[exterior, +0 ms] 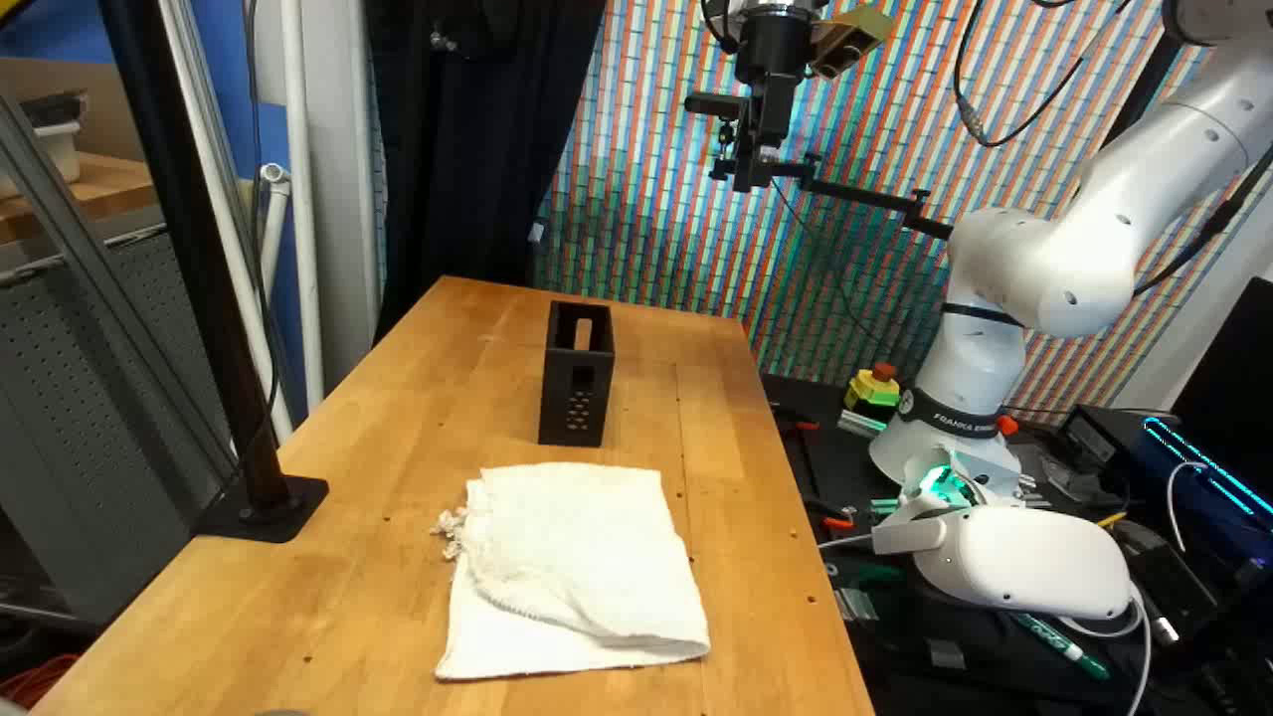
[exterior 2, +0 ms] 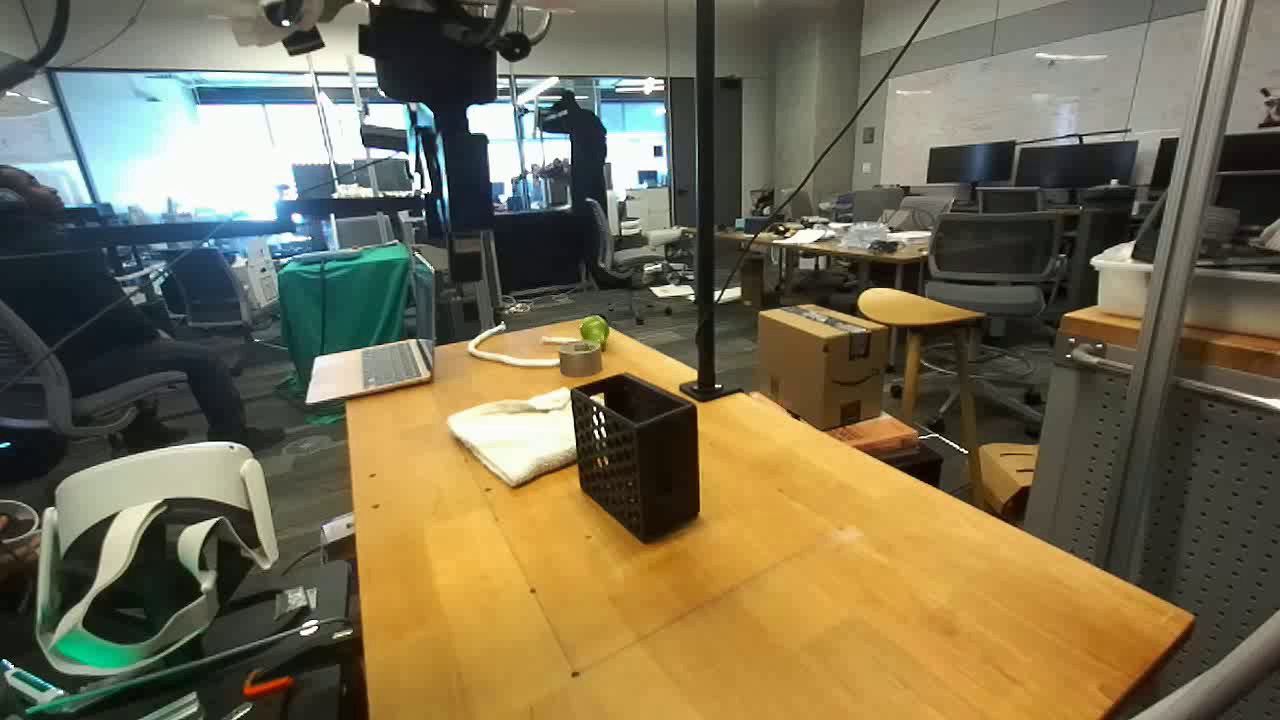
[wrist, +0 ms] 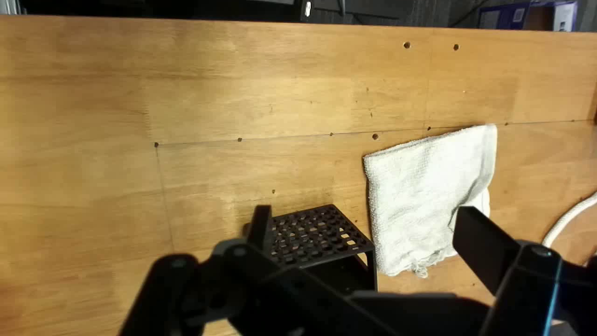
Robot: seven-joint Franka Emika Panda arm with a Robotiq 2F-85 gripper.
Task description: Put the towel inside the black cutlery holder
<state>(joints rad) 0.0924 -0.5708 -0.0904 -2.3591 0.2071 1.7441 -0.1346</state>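
Hanging above the worktop [exterior: 398, 418], the end effector [wrist: 364, 226] gapes wide; the towel [exterior: 577, 562] lies just beside the black cutlery holder [exterior 2: 652, 462].

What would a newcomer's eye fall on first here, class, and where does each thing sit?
Probably the white towel, lying folded and bright on the wooden table. Close by on the same table, the black perforated cutlery holder stands upright. In an exterior view, the multicoloured striped backdrop beyond the table also draws the eye.
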